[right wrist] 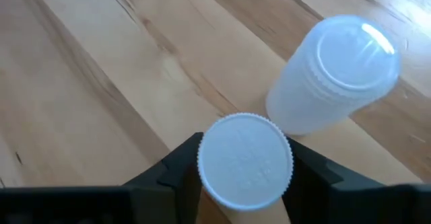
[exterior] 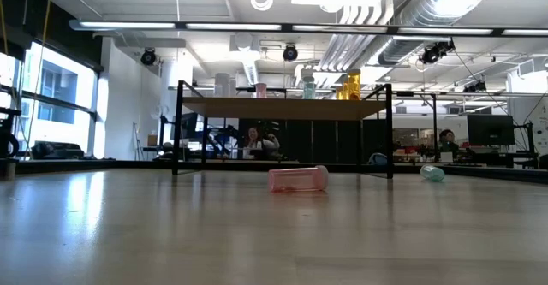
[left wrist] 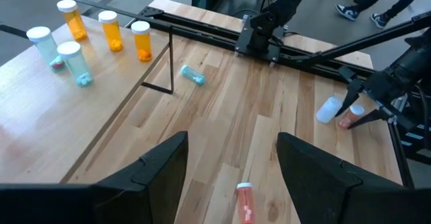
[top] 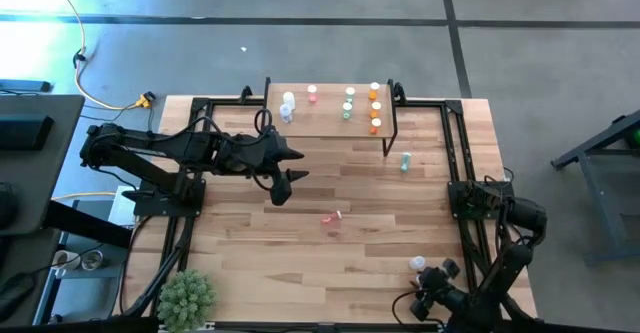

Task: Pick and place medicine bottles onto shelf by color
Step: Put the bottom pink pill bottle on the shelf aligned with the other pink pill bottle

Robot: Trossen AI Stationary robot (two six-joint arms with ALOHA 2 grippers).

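- The right gripper (right wrist: 244, 183) is down at the near right corner of the table, fingers closed on either side of a capped bottle (right wrist: 245, 158); from the left wrist view the body looks pinkish, so I take it for a pink one
- A clear bottle (right wrist: 333, 72) stands just beside it, touching or nearly so
- The left gripper (top: 287, 168) hangs over the middle of the table with its fingers spread and nothing between them; a pink bottle (top: 332, 217) lies on its side just ahead of it
- A green bottle (top: 405, 161) lies on the table near the shelf (top: 330, 125), just past its right end
- The shelf already carries white, pink, green and orange bottles in groups
- My read: the right arm is at the pick stage; next it needs a clean lift without knocking the clear neighbour, then a carry to the pink group
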